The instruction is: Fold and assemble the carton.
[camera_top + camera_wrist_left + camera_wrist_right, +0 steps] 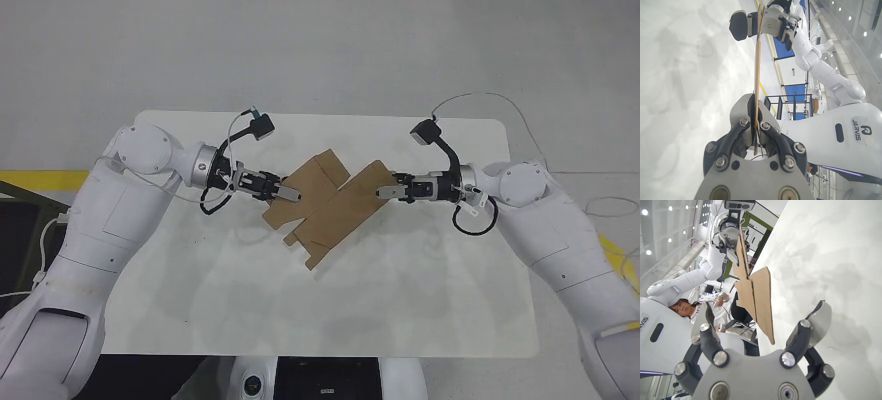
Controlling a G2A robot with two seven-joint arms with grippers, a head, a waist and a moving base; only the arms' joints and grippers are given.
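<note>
A flat brown carton [325,205] hangs above the middle of the white table [450,300], held up between the two arms. My left gripper [287,191] is shut on its left edge; the left wrist view shows the cardboard [757,72] edge-on, pinched between the fingertips [754,106]. My right gripper [385,190] is at the carton's right end, open wide. In the right wrist view a pointed flap [761,298] sits between its spread fingers [704,313] without touching either. From the left wrist view the right gripper [759,24] straddles the far edge.
The table's back edge runs just behind both wrists and its front edge [320,355] lies near the robot's body. Cables loop off both wrists [470,225]. A yellow floor stripe [40,180] lies off the table's left side.
</note>
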